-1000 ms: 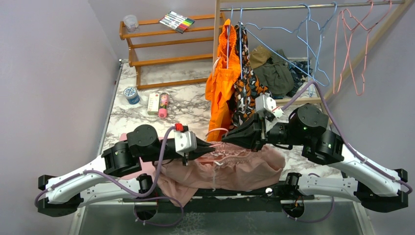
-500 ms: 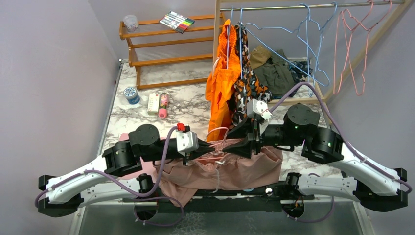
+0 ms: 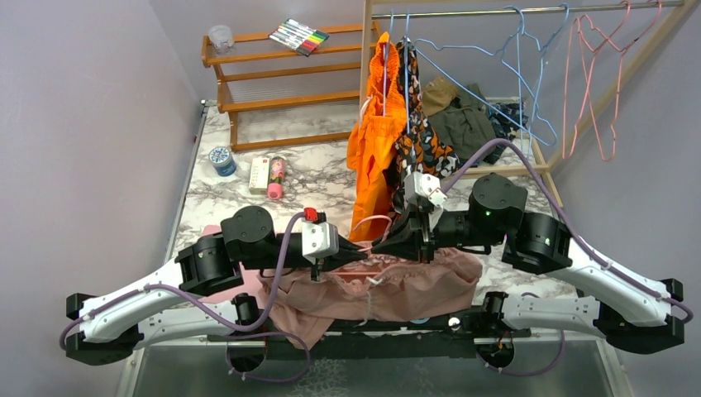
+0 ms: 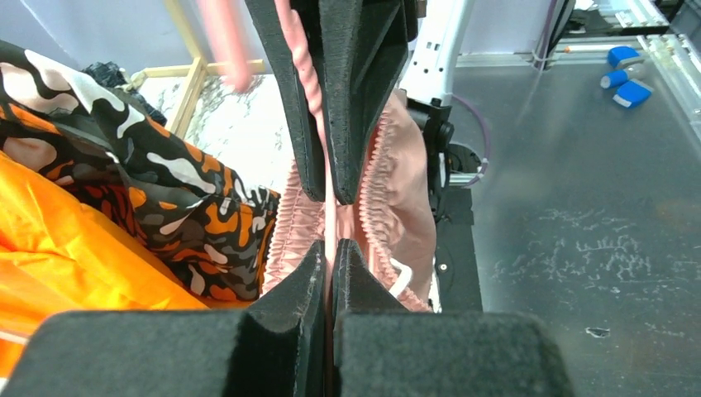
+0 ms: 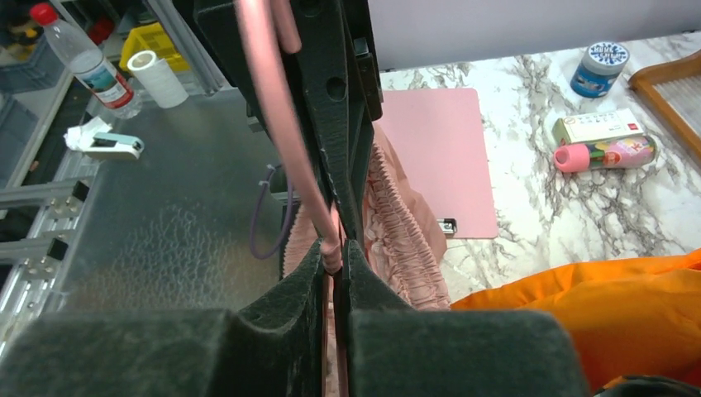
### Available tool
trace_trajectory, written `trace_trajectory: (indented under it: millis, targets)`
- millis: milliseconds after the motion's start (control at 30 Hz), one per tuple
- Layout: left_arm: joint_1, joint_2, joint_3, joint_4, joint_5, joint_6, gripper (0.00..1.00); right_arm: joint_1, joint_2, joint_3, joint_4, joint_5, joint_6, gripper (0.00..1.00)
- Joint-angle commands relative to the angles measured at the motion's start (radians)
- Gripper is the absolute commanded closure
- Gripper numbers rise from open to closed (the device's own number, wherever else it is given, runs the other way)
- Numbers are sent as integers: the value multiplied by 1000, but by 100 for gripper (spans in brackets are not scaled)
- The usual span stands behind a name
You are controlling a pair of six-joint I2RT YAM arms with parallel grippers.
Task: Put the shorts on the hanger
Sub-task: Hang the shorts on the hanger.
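Observation:
The dusty-pink shorts hang bunched below both grippers at the table's near edge. Their gathered waistband shows in the left wrist view and the right wrist view. The thin pink wire hanger runs through the waistband. My left gripper is shut on the hanger wire. My right gripper faces it tip to tip and is shut on the same wire. Most of the hanger is hidden by the fingers and the fabric.
An orange garment and a camouflage garment hang from the rail just behind the grippers. Light-blue hangers and pink hangers hang further right. A wooden shelf, a tin and a bottle stand at the back left. A pink mat lies on the marble.
My right gripper stood open half a second ago; it has moved left and shut on the hanger wire, tip to tip with my left gripper. The left arm has barely shifted.

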Motion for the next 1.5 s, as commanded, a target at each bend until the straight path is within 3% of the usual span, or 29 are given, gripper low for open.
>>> trace_trajectory:
  millis: [0,33,67,133,167,267,367,600,767,933,1100,1167,1267,1467]
  targets:
    - [0,-22,50,61,29,-15,100,6,8,52,-22,-44,-7,98]
    - [1,-24,56,61,19,-16,100,6,4,62,-27,-51,-6,99]
    - [1,-27,69,54,8,-16,89,6,1,74,-33,-55,-7,99]
    - [0,-37,134,18,-11,-7,56,6,-7,123,-58,-50,-13,99]
    - [0,-45,169,3,-26,0,46,6,-10,150,-73,-42,-20,99]
    - [1,-74,275,-27,-76,16,34,6,-13,260,-133,-1,-43,99]
    - [0,-108,351,-40,-117,20,33,6,-4,393,-214,52,-74,99]
    - [0,-149,388,-38,-180,15,33,6,-28,480,-248,90,-87,99]
    - [0,-116,453,-14,-192,51,33,6,-27,643,-172,28,-83,99]
    - [0,-137,469,86,-227,81,33,6,-64,638,-114,91,-99,99]
    - [0,-131,515,94,-239,102,33,5,67,972,-129,-104,-46,99]
    - [0,-132,524,96,-248,107,33,6,102,1032,-114,-159,-23,99]
    - [1,-149,521,105,-276,111,33,6,99,958,-122,-135,-35,99]
    - [0,-181,491,91,-331,117,33,5,4,587,-118,31,-57,99]
